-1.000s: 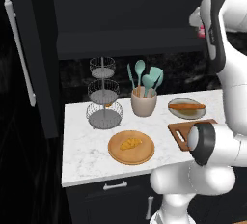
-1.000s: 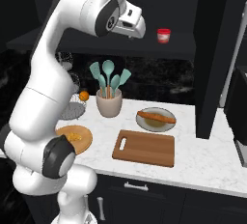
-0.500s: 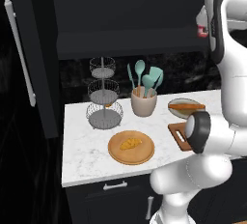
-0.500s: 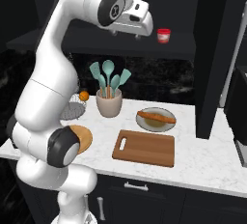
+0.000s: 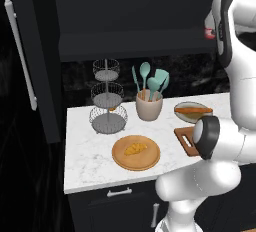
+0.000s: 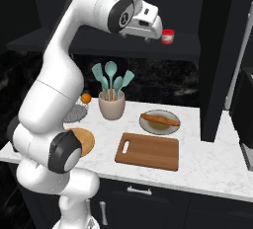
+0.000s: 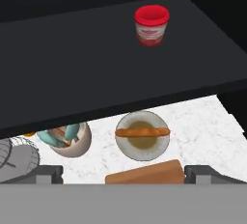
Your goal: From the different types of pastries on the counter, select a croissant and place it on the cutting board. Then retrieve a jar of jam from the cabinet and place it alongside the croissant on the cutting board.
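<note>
Hand [image 6: 157,31] has moved closer to jar of jam [image 6: 168,36] on shelf [image 7: 96,68], jar at its 1 o'clock; grip width unclear. Croissant [image 5: 135,148] on round plate [image 5: 122,158].

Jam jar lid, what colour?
Bright red. The jar on the dark cabinet shelf shows it best in the hand view.
</note>
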